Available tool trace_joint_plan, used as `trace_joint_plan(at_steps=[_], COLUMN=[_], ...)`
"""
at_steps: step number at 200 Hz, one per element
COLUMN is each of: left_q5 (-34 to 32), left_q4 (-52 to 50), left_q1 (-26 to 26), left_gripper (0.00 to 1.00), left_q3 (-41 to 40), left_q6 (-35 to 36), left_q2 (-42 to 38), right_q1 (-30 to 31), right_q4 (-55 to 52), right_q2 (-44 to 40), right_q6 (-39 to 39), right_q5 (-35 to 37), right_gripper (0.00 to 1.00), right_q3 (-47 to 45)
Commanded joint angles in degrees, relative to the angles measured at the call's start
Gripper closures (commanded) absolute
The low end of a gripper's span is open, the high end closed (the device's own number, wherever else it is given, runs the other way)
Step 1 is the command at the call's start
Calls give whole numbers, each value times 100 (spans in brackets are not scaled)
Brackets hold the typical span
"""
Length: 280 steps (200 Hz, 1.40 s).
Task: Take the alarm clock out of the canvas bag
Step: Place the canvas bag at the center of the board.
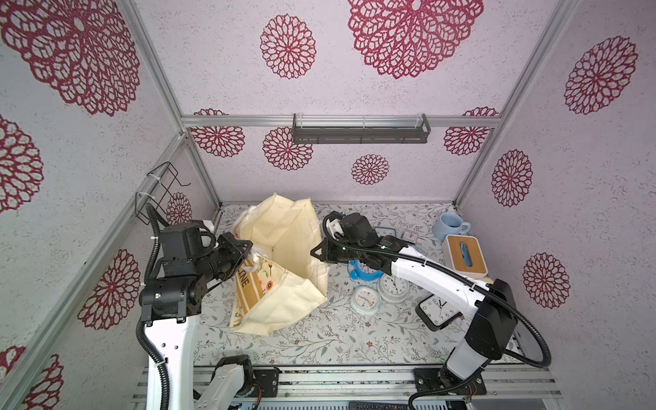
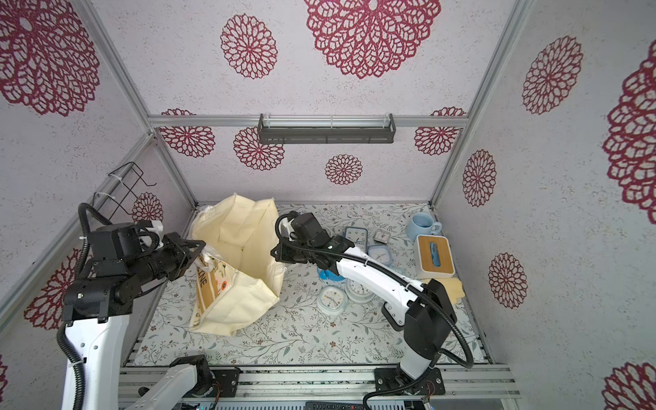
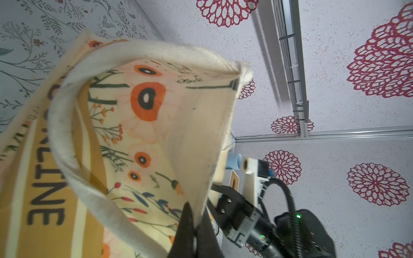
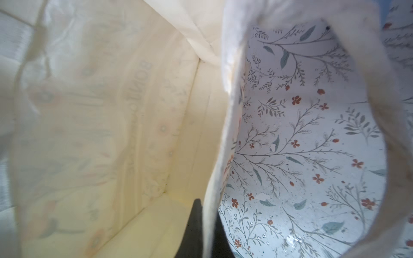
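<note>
Cream canvas tote bag (image 1: 284, 230) with mustard striped front stands open, left gripper (image 1: 249, 252) clamped on its printed rim, right gripper (image 1: 313, 252) clamped on the opposite plain rim. I see no alarm clock in the lining on view; may sit in a fold. Risk: thin edge pinches slip if I spread hard, and neither arm is free to reach in.

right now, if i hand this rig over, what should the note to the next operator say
Left gripper: shut on the rim of the bag, printed side.
Right gripper: shut on the opposite edge.
Bag: on the table, mouth spread open between the two.
Done: bag opened; no clock shows in the visible lining. Several clocks lie on the table beside it.
Left: search inside, lift out any alarm clock found.
</note>
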Motion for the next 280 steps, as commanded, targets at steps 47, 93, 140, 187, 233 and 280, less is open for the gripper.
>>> trace_joint_plan(at_steps=[47, 93, 140, 187, 233, 280], left_q5=[304, 48, 150, -541, -2581, -5396], left_q4=[390, 281, 613, 109, 609, 2451], left_q1=[-27, -90, -183, -299, -299, -286], left_gripper=[100, 84, 57, 34, 23, 10], left_q3=[-780, -1451, -1450, -948, -356, -1318], left_q6=[137, 385, 127, 782, 1162, 2119], left_q2=[-145, -279, -356, -181, -389, -488], right_q1=[26, 26, 31, 23, -287, -1200], right_q4=[-1761, -1805, -2041, -2224, -2830, -1786], right_q2=[-714, -1013, -1191, -1331, -1832, -2895], right_q6=[-851, -762, -755, -895, -1705, -3216], right_q5=[807, 1136, 1299, 1614, 2676, 4163], right_gripper=[100, 100, 100, 41, 1, 1], right_q3=[302, 352, 463, 280, 779, 188])
